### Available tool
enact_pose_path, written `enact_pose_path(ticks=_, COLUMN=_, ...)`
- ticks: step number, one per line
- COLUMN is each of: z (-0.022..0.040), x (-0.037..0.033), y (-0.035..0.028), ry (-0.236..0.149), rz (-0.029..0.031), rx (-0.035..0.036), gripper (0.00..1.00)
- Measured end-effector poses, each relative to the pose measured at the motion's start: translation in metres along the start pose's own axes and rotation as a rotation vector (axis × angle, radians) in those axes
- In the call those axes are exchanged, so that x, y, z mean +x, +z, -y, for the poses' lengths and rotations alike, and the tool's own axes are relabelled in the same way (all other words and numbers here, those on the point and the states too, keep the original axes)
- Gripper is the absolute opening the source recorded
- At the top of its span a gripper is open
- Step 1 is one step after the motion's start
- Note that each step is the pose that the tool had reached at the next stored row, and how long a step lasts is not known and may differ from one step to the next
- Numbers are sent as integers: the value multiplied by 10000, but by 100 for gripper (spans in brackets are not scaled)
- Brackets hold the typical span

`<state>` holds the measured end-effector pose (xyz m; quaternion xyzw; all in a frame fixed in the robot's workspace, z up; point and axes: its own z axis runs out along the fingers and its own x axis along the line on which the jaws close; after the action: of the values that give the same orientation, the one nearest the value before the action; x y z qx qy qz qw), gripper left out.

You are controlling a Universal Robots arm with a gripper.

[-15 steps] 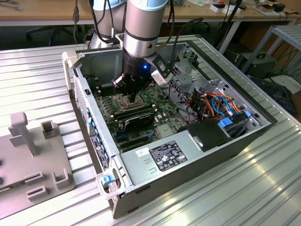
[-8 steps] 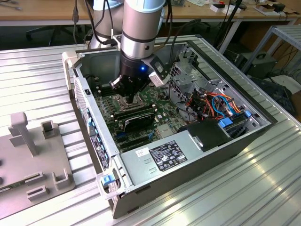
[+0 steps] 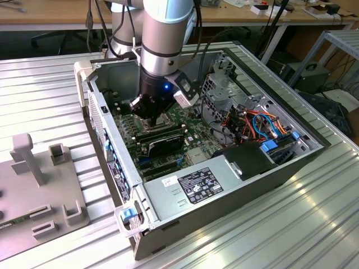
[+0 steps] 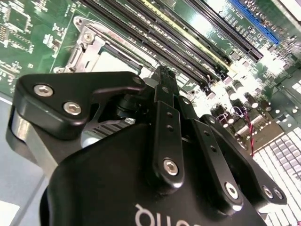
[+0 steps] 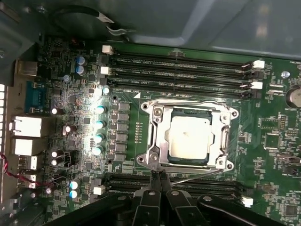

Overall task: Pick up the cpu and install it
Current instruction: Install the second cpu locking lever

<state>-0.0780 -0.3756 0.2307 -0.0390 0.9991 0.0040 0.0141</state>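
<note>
My gripper (image 5: 158,178) hovers at the edge of the socket (image 5: 189,138), fingers pressed together and holding nothing. The cpu (image 5: 189,137) lies seated inside the socket, between the memory slots (image 5: 181,75) on the motherboard (image 5: 268,136).

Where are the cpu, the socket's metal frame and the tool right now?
cpu (image 5: 189,136): first wrist view, middle of its silver top.
socket frame (image 5: 158,134): first wrist view, a metal side rail beside the cpu.
tool (image 5: 158,176): first wrist view, the closed fingertips at the socket's edge.
</note>
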Motion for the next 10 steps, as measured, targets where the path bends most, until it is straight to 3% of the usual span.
enact_pose_path(ticks=2, z=-1, x=21, y=52, ry=0, rz=1, rx=-1, gripper=11)
enact_pose_path(ticks=10, z=-4, x=67, y=144, ry=0, rz=1, rx=0, gripper=11)
